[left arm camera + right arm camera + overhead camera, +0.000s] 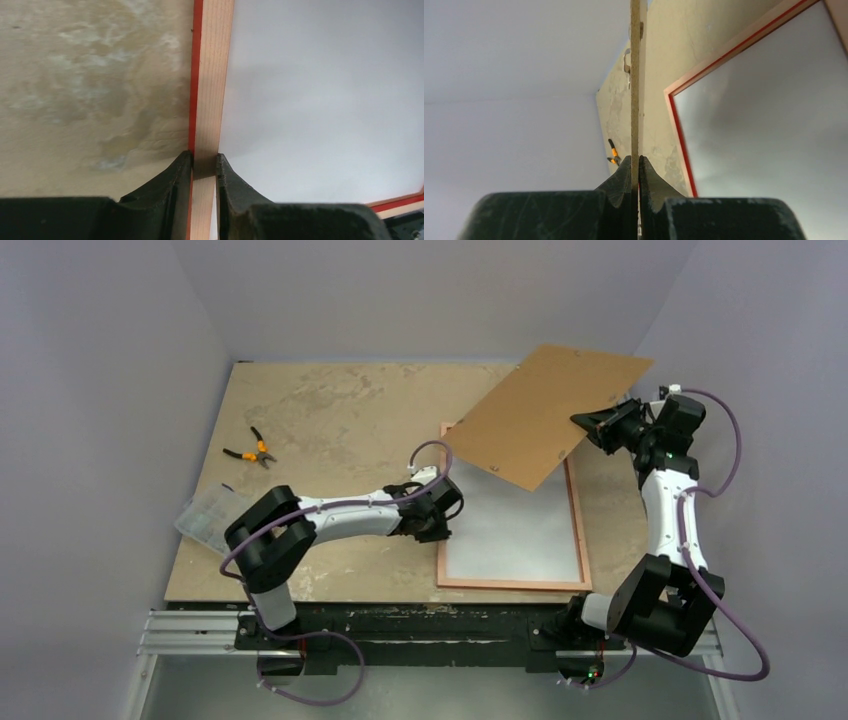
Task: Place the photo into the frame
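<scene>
From above, the frame [510, 583] lies back up on the right half of the mottled beige surface [340, 410], its pale wood rails edged in red. The photo [515, 530] lies inside it face down, with only its white reverse showing. The left arm [340, 512] reaches across to the frame's left rail, and the left jaws sit on that rail about halfway along it. The right arm [665, 500] stands at the right edge. The right jaws are clamped on the right-hand edge of a brown backing board [545, 410], which is held up off the surface, tilted, over the frame's far right corner. Near the left edge sits a clear plastic box [208, 515]; what is in it cannot be made out. Orange-handled pliers [252, 450] lie beyond the box, apart from it. In the left wrist view, the left jaws pinch the wood rail of the frame [212, 75], one finger against its red outer edge and the other against its inner edge. The surface [90, 90] is to the left and the white back of the photo [325, 100] to the right. In the right wrist view, the right jaws are clenched on the board [635, 75], seen edge-on as a thin upright strip. To its right are the surface [659, 75], a corner of the frame [734, 46] and the photo [774, 125]. The pliers [613, 152] show small just left of the board.
</scene>
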### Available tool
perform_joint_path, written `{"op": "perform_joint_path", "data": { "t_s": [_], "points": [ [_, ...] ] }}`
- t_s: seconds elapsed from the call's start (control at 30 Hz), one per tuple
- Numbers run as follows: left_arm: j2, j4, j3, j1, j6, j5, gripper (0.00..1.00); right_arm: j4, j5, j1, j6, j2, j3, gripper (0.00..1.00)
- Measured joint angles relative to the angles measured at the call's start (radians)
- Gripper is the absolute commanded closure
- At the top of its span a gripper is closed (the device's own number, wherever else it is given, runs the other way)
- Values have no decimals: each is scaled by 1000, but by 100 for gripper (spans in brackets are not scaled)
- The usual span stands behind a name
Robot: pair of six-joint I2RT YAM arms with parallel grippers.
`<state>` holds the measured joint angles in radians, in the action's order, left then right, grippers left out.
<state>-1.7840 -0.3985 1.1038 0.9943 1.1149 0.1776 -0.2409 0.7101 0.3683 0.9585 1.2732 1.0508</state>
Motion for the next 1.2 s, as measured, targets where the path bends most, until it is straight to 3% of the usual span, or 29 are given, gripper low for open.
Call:
{"op": "perform_joint_path", "data": {
  "t_s": [0.53, 0.63, 0.8, 0.83, 0.93, 1.2],
  "points": [
    [294, -226, -251, -57, -128, 113, 100, -58, 57, -107, -106, 1, -89, 100],
    [339, -225, -293, -59, -132, 117, 82, -89, 69, -149, -142, 1, -89, 100],
    [393, -227, -335, -64, -139, 117, 23, -124, 87, -192, -192, 1, -104, 100],
    [407, -231, -342, -64, -140, 116, 18, -142, 93, -192, -206, 1, -104, 100],
    [472, -233, -365, -65, -139, 111, 12, -180, 94, -192, -243, -8, -106, 100],
    [728, -161, -472, -124, -123, 27, 8, -253, 99, -204, -314, -70, -119, 100]
  ]
}}
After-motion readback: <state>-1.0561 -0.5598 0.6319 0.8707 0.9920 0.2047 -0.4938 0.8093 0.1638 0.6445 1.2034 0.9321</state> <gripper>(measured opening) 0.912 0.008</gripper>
